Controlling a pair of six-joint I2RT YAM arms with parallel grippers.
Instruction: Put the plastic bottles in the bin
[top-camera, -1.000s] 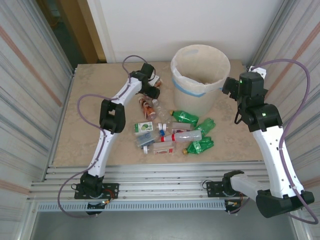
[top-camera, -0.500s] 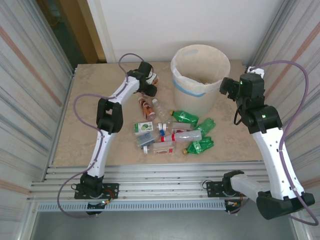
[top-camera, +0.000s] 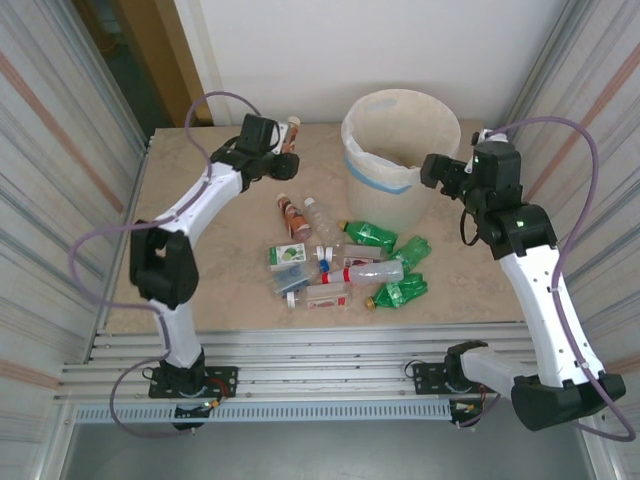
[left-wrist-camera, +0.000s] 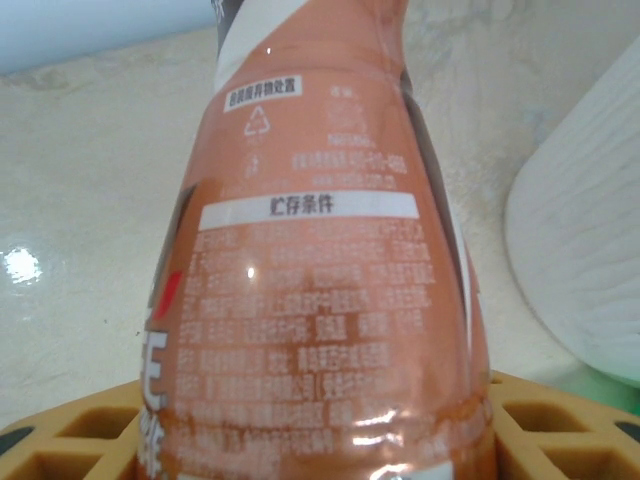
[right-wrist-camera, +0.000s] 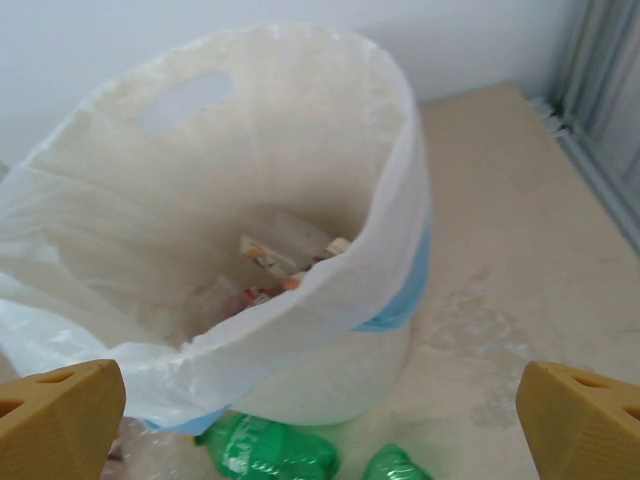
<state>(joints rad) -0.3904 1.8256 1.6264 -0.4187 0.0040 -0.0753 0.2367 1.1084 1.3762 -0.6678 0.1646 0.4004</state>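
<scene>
Raised off the table (top-camera: 455, 290), left claw (top-camera: 278, 152) pinches orange bottle (left-wrist-camera: 320, 280); must meet right claw before release.

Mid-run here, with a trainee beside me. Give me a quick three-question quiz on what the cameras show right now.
1. True or false: the right gripper is holding a bottle.
2. What is the left gripper shut on? A) a glass jar B) an orange bottle C) a paper cup
3. Where do the green bottles lie relative to the bin?

Key
1. False: it is open and empty, close to the bin's rim.
2. B
3. On the table, on the bin's near side.
</scene>
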